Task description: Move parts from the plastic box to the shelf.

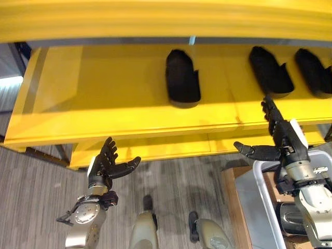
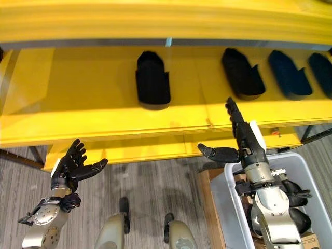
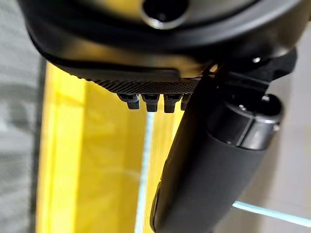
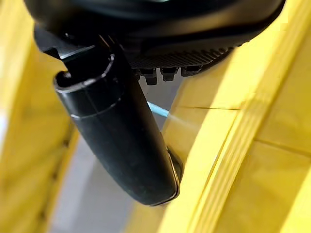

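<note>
Several dark parts (image 2: 153, 79) already sat on the shelf (image 2: 78, 98); both robot hands, left (image 1: 106, 166) and right (image 2: 244, 142), were spread wide, empty (plastic box (image 2: 233, 207) still loaded).

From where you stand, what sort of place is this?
Probably a workshop or parts store: a long yellow shelf holds a row of black moulded parts, and a grey plastic box of more parts stands on a brown cardboard box.
</note>
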Controlling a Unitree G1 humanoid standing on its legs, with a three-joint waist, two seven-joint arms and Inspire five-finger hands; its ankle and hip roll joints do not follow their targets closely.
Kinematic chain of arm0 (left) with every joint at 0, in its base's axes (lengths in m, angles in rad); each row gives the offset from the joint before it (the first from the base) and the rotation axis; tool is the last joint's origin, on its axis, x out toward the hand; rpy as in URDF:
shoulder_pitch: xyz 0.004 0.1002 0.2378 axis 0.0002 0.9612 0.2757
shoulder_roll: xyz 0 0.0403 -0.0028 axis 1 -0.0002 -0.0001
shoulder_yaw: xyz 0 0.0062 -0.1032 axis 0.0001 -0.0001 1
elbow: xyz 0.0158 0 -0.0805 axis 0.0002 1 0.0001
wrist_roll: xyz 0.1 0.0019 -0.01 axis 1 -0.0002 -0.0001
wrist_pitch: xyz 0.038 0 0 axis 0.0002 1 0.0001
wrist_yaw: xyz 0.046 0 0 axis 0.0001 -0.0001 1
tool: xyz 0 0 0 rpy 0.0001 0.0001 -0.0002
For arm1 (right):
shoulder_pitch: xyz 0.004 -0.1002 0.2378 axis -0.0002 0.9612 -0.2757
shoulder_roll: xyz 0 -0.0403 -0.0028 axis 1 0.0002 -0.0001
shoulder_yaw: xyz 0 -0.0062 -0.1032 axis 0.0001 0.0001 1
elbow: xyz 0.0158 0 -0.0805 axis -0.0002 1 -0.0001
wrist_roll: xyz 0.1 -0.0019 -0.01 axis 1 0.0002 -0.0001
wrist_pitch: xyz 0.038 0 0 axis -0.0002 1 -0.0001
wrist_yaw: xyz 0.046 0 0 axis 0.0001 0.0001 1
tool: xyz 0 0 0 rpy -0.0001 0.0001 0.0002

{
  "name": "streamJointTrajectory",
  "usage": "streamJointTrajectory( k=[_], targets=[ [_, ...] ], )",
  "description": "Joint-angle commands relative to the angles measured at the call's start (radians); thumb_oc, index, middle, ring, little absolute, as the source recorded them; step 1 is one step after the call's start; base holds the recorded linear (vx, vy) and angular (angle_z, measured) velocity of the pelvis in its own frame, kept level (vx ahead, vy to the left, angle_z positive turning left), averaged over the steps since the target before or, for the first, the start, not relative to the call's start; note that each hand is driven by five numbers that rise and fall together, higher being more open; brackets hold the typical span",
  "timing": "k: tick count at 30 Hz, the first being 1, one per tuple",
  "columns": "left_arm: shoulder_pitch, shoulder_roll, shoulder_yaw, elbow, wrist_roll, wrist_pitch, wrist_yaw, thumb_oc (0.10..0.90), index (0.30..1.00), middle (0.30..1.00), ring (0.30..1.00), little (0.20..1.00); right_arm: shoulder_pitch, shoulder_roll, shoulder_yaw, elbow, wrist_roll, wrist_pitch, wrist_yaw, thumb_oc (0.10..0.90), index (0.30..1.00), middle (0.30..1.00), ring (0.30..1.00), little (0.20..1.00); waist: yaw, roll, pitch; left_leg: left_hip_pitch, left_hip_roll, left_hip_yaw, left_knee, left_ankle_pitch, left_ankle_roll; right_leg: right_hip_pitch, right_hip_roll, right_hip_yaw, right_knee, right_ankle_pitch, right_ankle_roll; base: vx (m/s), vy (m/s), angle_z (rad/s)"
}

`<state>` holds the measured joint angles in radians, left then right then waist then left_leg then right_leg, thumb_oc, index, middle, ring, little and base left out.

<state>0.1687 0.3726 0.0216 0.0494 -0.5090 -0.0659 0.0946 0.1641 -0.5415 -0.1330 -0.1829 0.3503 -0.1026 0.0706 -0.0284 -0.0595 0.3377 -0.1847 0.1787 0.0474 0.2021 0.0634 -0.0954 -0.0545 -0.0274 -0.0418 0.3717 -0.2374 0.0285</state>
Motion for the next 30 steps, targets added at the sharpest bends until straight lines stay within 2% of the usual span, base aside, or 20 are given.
streamJointTrajectory(
  k=[1,2,4,5,6,7,8,10,11,12,13,16,22,27,30],
  targets=[
    [0.051,-0.007,0.007,-0.03,-0.029,-0.061,-0.038,0.9,1.0,1.0,1.0,1.0,0.038,-0.023,-0.046,-0.029,0.052,-0.064,0.014,0.9,1.0,1.0,1.0,1.0,-0.015,0.034,-0.1,-0.03,0.166,-0.054,-0.107,0.206,-0.013,-0.012,0.052,-0.032,0.015,-0.103,-0.062,-0.1,-0.219,-0.03],
    [0.05,-0.013,0.003,-0.024,-0.026,-0.062,-0.038,0.9,1.0,1.0,1.0,1.0,0.052,0.001,-0.05,-0.012,0.083,-0.06,0.016,0.9,1.0,1.0,1.0,1.0,-0.017,0.036,-0.099,-0.034,0.16,-0.05,-0.111,0.228,-0.013,-0.004,0.055,-0.041,-0.005,-0.092,-0.063,-0.1,-0.185,0.06],
    [0.053,-0.016,0.0,-0.014,-0.019,-0.062,-0.043,0.9,1.0,1.0,1.0,1.0,0.079,0.029,-0.057,0.003,0.105,-0.057,0.024,0.9,1.0,1.0,1.0,1.0,-0.024,0.029,-0.101,-0.039,0.132,-0.026,-0.105,0.208,-0.005,0.011,0.046,-0.05,-0.052,-0.066,-0.058,-0.07,-0.125,0.13],
    [0.053,-0.016,0.0,-0.013,-0.019,-0.063,-0.043,0.9,1.0,1.0,1.0,1.0,0.08,0.029,-0.058,0.002,0.105,-0.057,0.024,0.9,1.0,1.0,1.0,1.0,-0.023,0.029,-0.102,-0.04,0.132,-0.026,-0.104,0.207,-0.004,0.012,0.046,-0.05,-0.056,-0.064,-0.057,-0.06,-0.098,0.17],
    [0.062,-0.021,0.004,-0.015,-0.015,-0.065,-0.051,0.9,1.0,1.0,1.0,1.0,0.086,0.046,-0.053,0.005,0.059,-0.058,0.013,0.9,1.0,1.0,1.0,1.0,-0.024,0.02,-0.114,-0.022,0.061,-0.049,-0.076,0.133,0.011,0.027,0.027,-0.035,-0.126,-0.018,-0.036,-0.03,-0.048,0.12],
    [0.062,-0.021,0.004,-0.015,-0.015,-0.065,-0.051,0.9,1.0,1.0,1.0,1.0,0.086,0.046,-0.053,0.005,0.059,-0.058,0.013,0.9,1.0,1.0,1.0,1.0,-0.024,0.022,-0.115,-0.025,0.063,-0.05,-0.076,0.135,0.011,0.025,0.028,-0.036,-0.129,-0.015,-0.036,-0.03,-0.048,0.06],
    [0.073,-0.031,0.004,-0.03,-0.012,-0.071,-0.054,0.9,1.0,1.0,1.0,1.0,0.084,0.058,-0.038,0.018,0.058,-0.058,0.019,0.9,1.0,1.0,1.0,1.0,-0.026,0.021,-0.131,-0.007,-0.024,-0.112,-0.066,0.059,0.022,0.035,0.023,-0.006,-0.194,0.022,-0.02,0.01,0.012,-0.1],
    [0.087,-0.043,0.008,-0.046,-0.008,-0.075,-0.057,0.9,1.0,1.0,1.0,1.0,0.079,0.067,-0.025,0.022,0.055,-0.057,0.022,0.9,1.0,1.0,1.0,1.0,-0.025,0.025,-0.145,0.015,-0.089,-0.16,-0.066,0.0,0.035,0.042,0.025,0.024,-0.227,0.042,-0.012,0.02,0.02,-0.3],
    [0.086,-0.043,0.008,-0.047,-0.008,-0.075,-0.057,0.9,1.0,1.0,1.0,1.0,0.078,0.067,-0.025,0.022,0.055,-0.057,0.022,0.9,1.0,1.0,1.0,1.0,-0.025,0.026,-0.146,0.013,-0.089,-0.161,-0.067,0.003,0.035,0.04,0.025,0.023,-0.229,0.045,-0.012,0.03,0.054,-0.45],
    [0.104,-0.058,0.005,-0.056,-0.011,-0.077,-0.064,0.9,1.0,1.0,1.0,1.0,0.076,0.082,-0.012,0.034,0.081,-0.056,0.033,0.9,1.0,1.0,1.0,1.0,-0.024,0.035,-0.159,0.03,-0.135,-0.209,-0.086,-0.023,0.047,0.038,0.032,0.046,-0.253,0.063,-0.006,0.03,0.084,-0.42],
    [0.11,-0.067,-0.003,-0.059,-0.014,-0.078,-0.061,0.9,1.0,1.0,1.0,1.0,0.071,0.091,-0.007,0.037,0.083,-0.056,0.025,0.9,1.0,1.0,1.0,1.0,-0.024,0.041,-0.163,0.034,-0.16,-0.236,-0.098,-0.041,0.056,0.031,0.035,0.059,-0.253,0.066,-0.003,0.06,0.125,-0.42],
    [0.12,-0.078,-0.001,-0.06,-0.023,-0.084,-0.071,0.9,1.0,1.0,1.0,1.0,0.075,0.097,-0.014,0.026,0.083,-0.059,0.031,0.9,1.0,1.0,1.0,1.0,-0.036,0.049,-0.167,0.039,-0.145,-0.212,-0.123,-0.03,0.055,0.028,0.037,0.067,-0.267,0.078,0.002,0.03,0.089,-0.56],
    [0.128,-0.07,-0.008,-0.053,-0.032,-0.095,-0.065,0.9,1.0,1.0,1.0,1.0,0.08,0.147,-0.008,0.028,0.089,-0.061,0.014,0.9,1.0,1.0,1.0,1.0,-0.047,0.053,-0.196,0.085,-0.149,-0.129,-0.203,-0.039,0.079,0.044,-0.008,0.107,-0.351,0.135,0.041,0.1,0.192,-0.24],
    [0.114,-0.059,-0.011,-0.046,-0.028,-0.1,-0.047,0.9,1.0,1.0,1.0,1.0,0.075,0.173,0.006,0.042,0.1,-0.056,0.004,0.9,1.0,1.0,1.0,1.0,-0.056,0.047,-0.198,0.099,-0.168,-0.078,-0.206,-0.068,0.104,0.027,-0.034,0.148,-0.342,0.148,0.068,0.06,0.175,-0.4],
    [0.101,-0.038,-0.012,-0.047,-0.013,-0.102,-0.039,0.9,1.0,1.0,1.0,1.0,0.07,0.183,0.011,0.045,0.106,-0.053,0.001,0.9,1.0,1.0,1.0,1.0,-0.063,0.042,-0.186,0.096,-0.179,-0.044,-0.185,-0.094,0.125,-0.01,-0.039,0.186,-0.281,0.135,0.085,0.03,0.19,-0.46]
  ],
)
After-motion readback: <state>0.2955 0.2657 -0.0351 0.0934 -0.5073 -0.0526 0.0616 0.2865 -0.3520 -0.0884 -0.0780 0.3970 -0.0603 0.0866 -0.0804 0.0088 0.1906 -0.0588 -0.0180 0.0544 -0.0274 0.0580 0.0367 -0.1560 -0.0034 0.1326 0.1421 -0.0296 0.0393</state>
